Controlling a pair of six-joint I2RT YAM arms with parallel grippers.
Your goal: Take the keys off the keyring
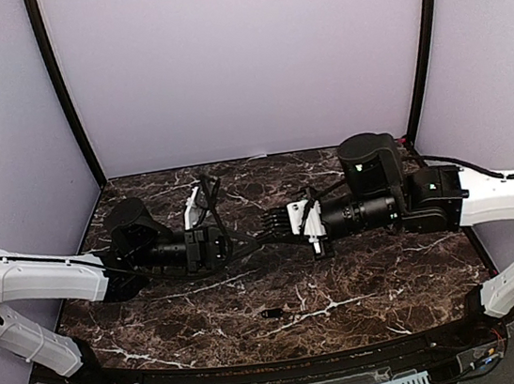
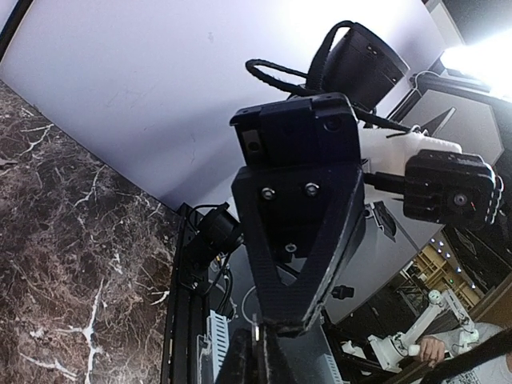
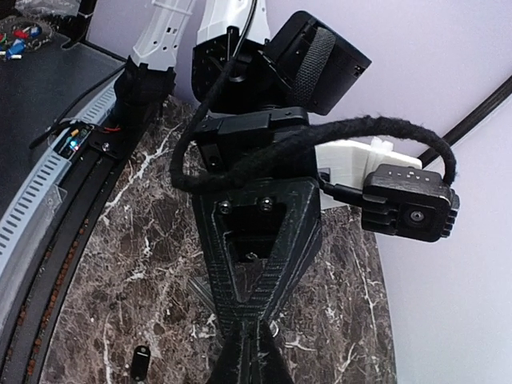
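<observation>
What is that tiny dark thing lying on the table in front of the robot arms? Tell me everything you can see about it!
It looks like one key: a tiny, dark, oblong piece with rounded ends. It lies flat and all alone on the dark marble table, toward the front edge and about midway between the two sides. In the top view it points left to right. Only the table touches it. It is too small to tell what it is made of.

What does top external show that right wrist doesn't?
Only top external: the white-and-black left arm and right arm at full length. Only right wrist: coloured clutter on a bench beyond the table. Both: black left gripper and right gripper shut, tip to tip; one small dark oblong key loose on the brown marble table.
</observation>
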